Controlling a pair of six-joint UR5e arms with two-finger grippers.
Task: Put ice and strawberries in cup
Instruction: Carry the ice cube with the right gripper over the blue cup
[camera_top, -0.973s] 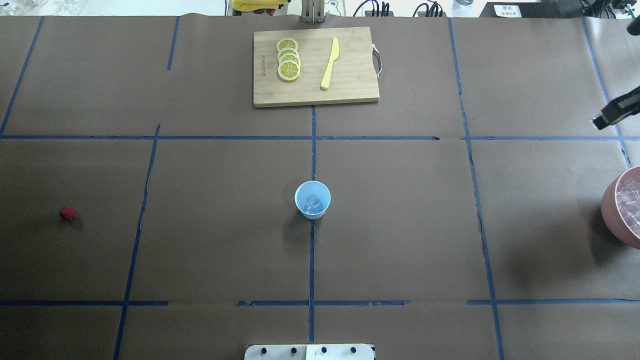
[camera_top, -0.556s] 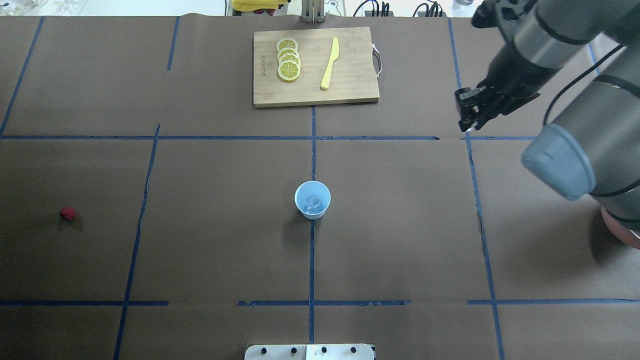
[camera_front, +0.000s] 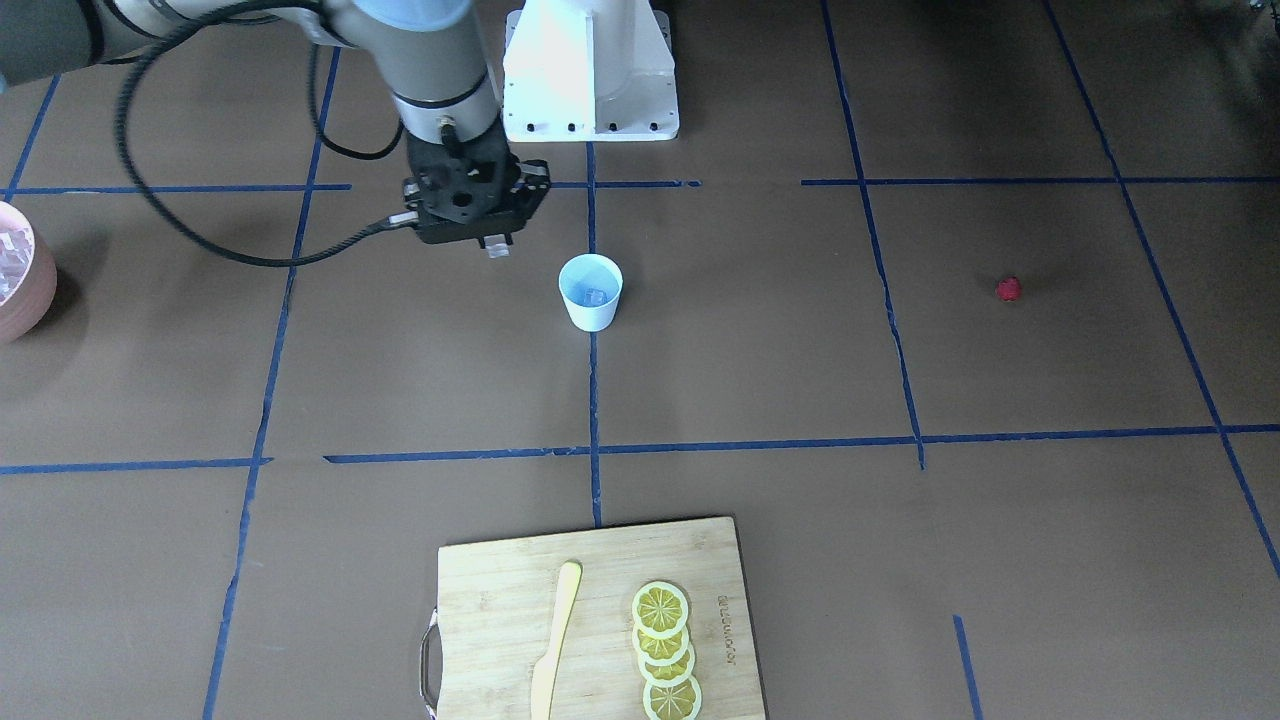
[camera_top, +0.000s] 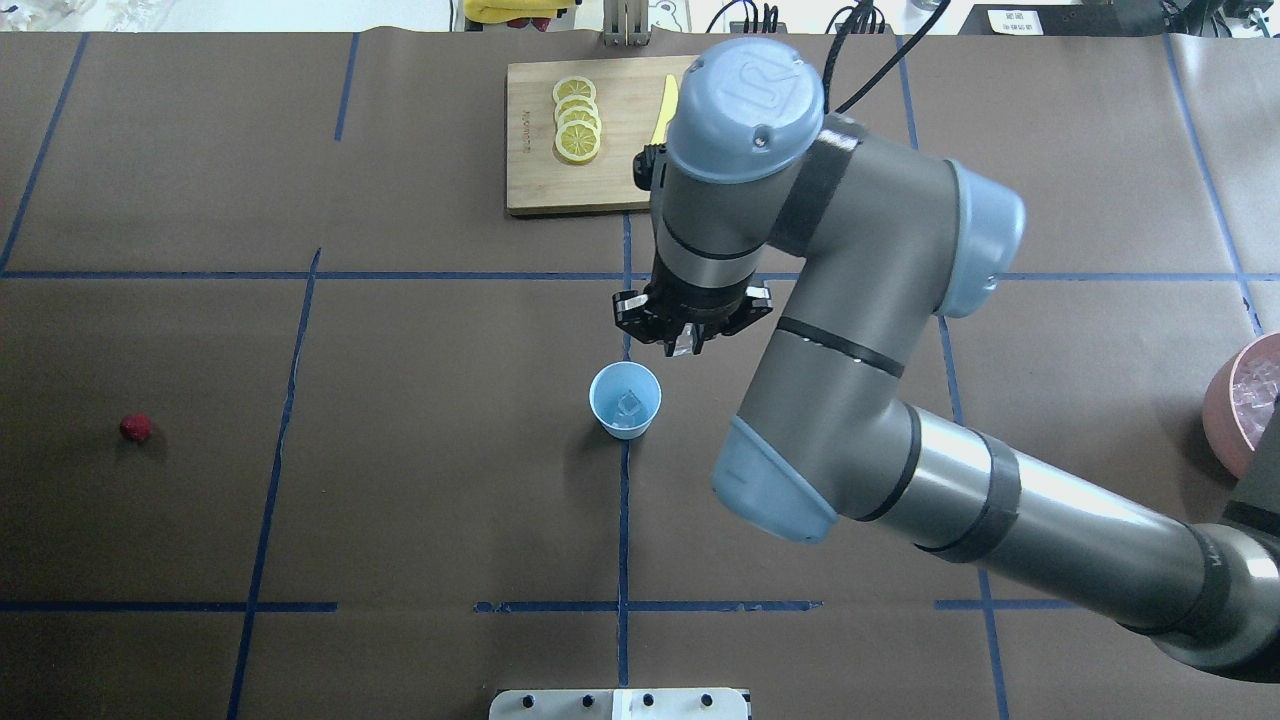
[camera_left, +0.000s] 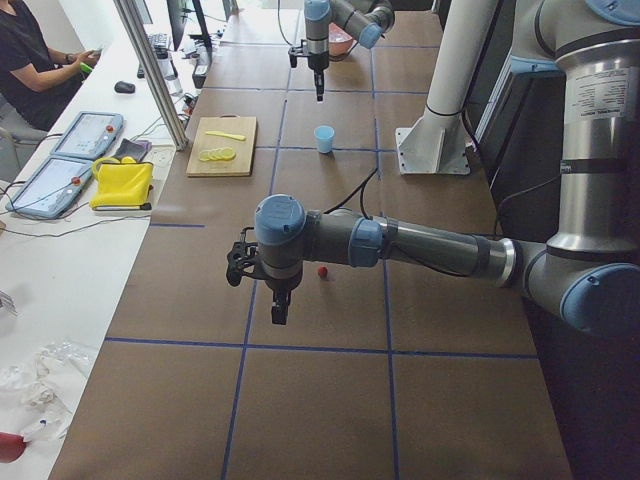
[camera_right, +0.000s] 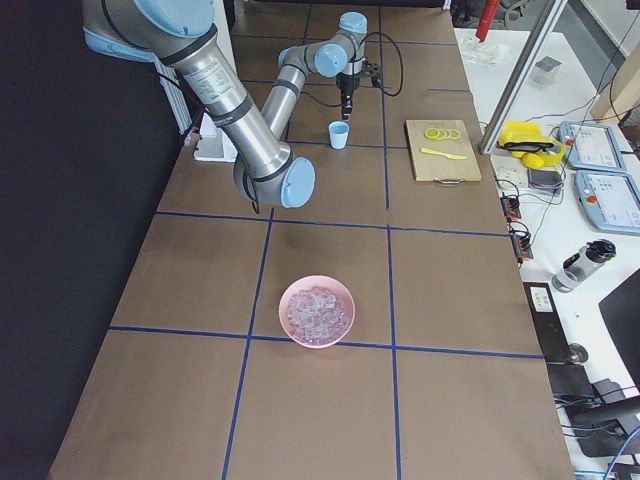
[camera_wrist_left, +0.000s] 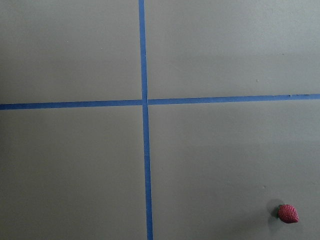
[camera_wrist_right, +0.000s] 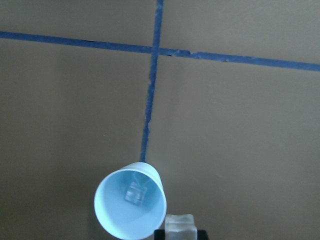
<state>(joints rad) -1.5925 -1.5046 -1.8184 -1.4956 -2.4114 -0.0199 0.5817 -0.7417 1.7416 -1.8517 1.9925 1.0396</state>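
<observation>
In the overhead view the strawberry lies alone at the far left, mid-height, on the brown tabletop, well apart from everything else. The left gripper shows only in the left side view, hanging above the tabletop near the berry at the centre of that frame. Whether its fingers are apart or together cannot be told.

At upper centre of the overhead view sits a wooden cutting board, its right part hidden by the right arm. It carries an overlapping row of lemon slices and a yellow knife. Below it, at the frame's centre, the cup stands upright on a blue tape line, with one ice cube lying in its pale blue bottom.

Just up and to the right of the cup's rim, the right gripper points down, its fingers clamped on a second cube. In the right wrist view this cube sits at the bottom edge, just beside the rim and not over the mouth.

At the right edge, mid-height, a pink bowl holds a heap of ice.
</observation>
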